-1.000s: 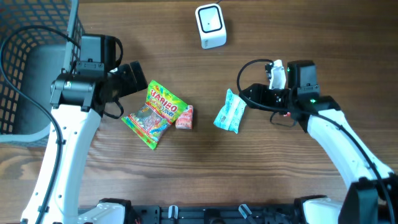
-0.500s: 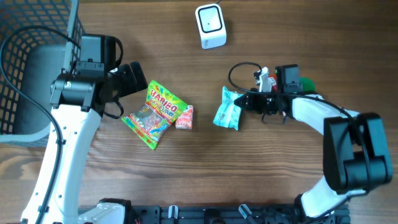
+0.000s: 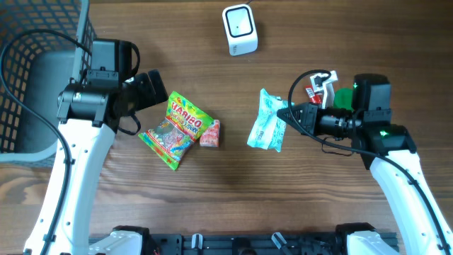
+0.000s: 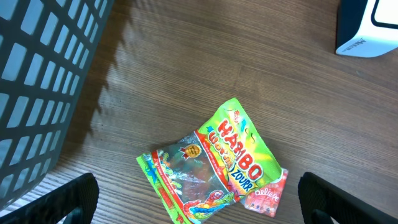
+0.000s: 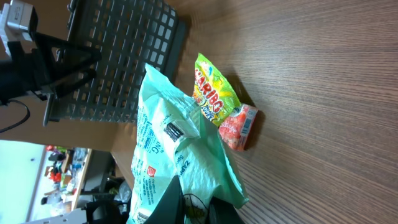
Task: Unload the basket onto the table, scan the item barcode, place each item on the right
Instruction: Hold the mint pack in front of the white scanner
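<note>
- My right claw [image 3: 291,115] is pressed together on one edge of the mint-green crinkled plastic packet [image 3: 267,122], and that pinch carries it.
- The packet hangs out from my fingertips over the brown wooden table [image 3: 318,205], right of the table's middle. My right wrist camera shows its printed face, with a small dark barcode patch [image 5: 175,130] on the upper half.
- Just past the packet, lying flat on the wood, is a small pink-red sachet [image 3: 210,133].
- The sachet touches the lower right corner of a bright green and yellow Haribo sweet bag [image 3: 175,127], which lies flat at a slant.
- My left claw [image 3: 150,91] hovers just beside the upper left of that sweet bag. Its fingers are spread as wide as they go, with nothing between them.
- Behind my left arm, at the table's left edge, stands a dark wire-mesh basket [image 3: 28,78].
- Farthest off, at the top edge of the table, sits a white box-shaped scanner [image 3: 239,30], well apart from the packet I hold.
</note>
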Controlling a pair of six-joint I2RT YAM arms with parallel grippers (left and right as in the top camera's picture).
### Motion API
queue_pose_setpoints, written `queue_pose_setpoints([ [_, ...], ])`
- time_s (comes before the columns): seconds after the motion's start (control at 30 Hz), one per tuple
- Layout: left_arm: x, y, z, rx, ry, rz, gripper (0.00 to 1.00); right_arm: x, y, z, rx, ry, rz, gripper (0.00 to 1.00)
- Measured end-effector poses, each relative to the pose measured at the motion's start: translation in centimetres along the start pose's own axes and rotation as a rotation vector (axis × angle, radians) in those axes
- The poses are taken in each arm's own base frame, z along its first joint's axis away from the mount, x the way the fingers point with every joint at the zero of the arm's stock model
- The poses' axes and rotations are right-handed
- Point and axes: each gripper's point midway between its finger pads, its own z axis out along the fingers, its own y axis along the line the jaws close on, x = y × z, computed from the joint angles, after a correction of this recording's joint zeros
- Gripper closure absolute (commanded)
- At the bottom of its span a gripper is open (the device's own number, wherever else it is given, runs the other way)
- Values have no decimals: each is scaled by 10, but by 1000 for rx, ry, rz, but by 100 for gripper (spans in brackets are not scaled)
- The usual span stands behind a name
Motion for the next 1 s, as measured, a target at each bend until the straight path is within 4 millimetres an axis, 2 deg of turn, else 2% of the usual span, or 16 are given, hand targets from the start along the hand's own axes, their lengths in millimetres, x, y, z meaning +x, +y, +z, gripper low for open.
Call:
queue_pose_setpoints([
  [0.2,0,0,0,0,0,0,0,-1,-6,0,32,-8,-10,96],
  [0.37,0,0,0,0,0,0,0,-14,-51,-9,305,-84,-27,96],
  [0.4,0,0,0,0,0,0,0,-15,-58,-14,364,-84,-16,96],
  [0.43,0,0,0,0,0,0,0,-26,-58,-26,441,-95,-31,96],
  [0.47,0,0,0,0,1,0,0,-42,-50,-35,475,-125,-62,96],
  [0.6,0,0,0,1,-2,0,0,-123,20,-104,629,-260,-209,96],
  [0.67,0,0,0,0,0,0,0,-158,44,-123,720,-299,-274,96],
  [0.7,0,0,0,0,0,0,0,-168,49,-123,744,-305,-300,96],
  [0.77,0,0,0,0,1,0,0,-194,61,-111,819,-322,-398,96],
  [0.83,0,0,0,0,1,0,0,-207,69,-85,852,-327,-495,96],
  [0.93,0,0,0,0,1,0,0,-223,75,-27,951,-329,-657,96],
  [1.0,0,0,0,0,0,0,0,-230,66,15,1057,-305,-766,96],
])
